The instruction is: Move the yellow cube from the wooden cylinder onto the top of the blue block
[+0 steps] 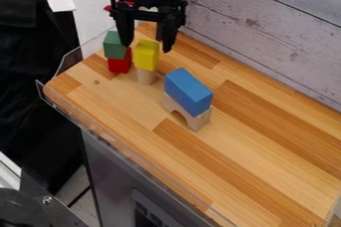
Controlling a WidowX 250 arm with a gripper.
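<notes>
At the upper left of the work surface the black gripper (147,48) hangs pointing down, open, with its two fingers well apart. A yellow block (146,55) stands between and just below the fingertips as seen here; I cannot tell if they touch it. It rests on a light wooden cylinder (146,75). Left of it, a green block (114,45) sits on a red block (120,64), close to the left finger. Nearer the middle, a blue block (188,90) lies on top of a light wooden arch (190,115).
The striped wooden tabletop (266,156) has a clear plastic rim (126,147) along its left and front edge. A grey plank wall (266,32) runs along the back right. Something small and red (108,8) shows behind the gripper.
</notes>
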